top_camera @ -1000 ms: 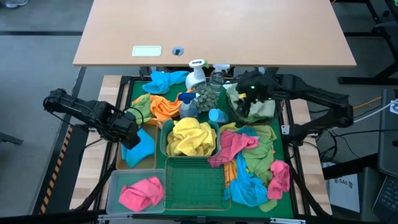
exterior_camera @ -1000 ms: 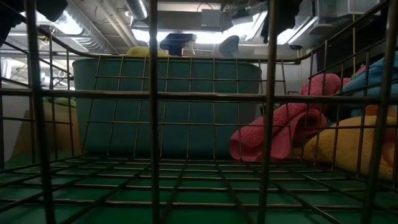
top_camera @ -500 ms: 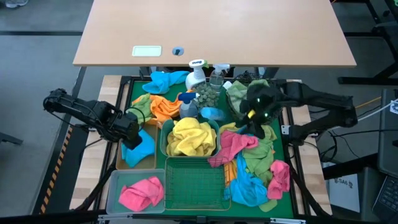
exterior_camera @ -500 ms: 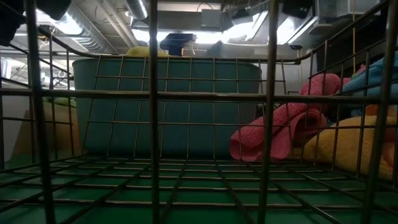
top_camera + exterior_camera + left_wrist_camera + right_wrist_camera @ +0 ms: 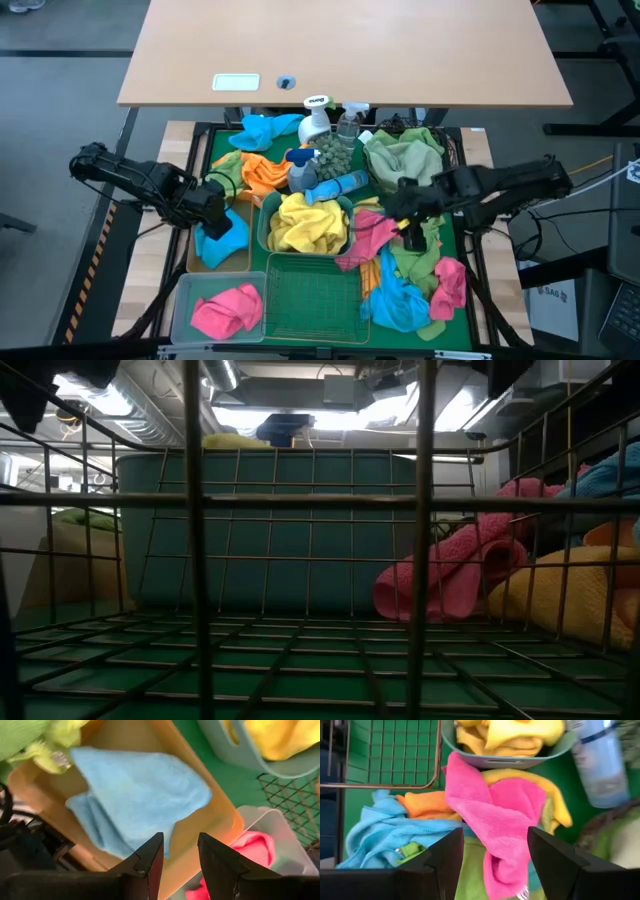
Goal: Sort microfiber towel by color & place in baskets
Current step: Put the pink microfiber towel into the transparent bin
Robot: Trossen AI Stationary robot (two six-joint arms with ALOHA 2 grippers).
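Right pincer [image 5: 408,222] hangs over the towel heap on the bench's right side, fingers apart and empty, above a pink towel [image 5: 492,815]; left pincer [image 5: 180,865] waits over the tan tray [image 5: 192,262] at the left edge, fingers apart, a blue towel [image 5: 135,800] lying below; teal tub [image 5: 262,238] mid-bench holds yellow towels [image 5: 305,220]; green wire basket [image 5: 315,295] at the front edge is bare; clear bin [image 5: 185,300] at the front-left corner holds a pink cloth [image 5: 228,308]; black mesh basket [image 5: 452,150] near the back right holds a green towel [image 5: 405,155].
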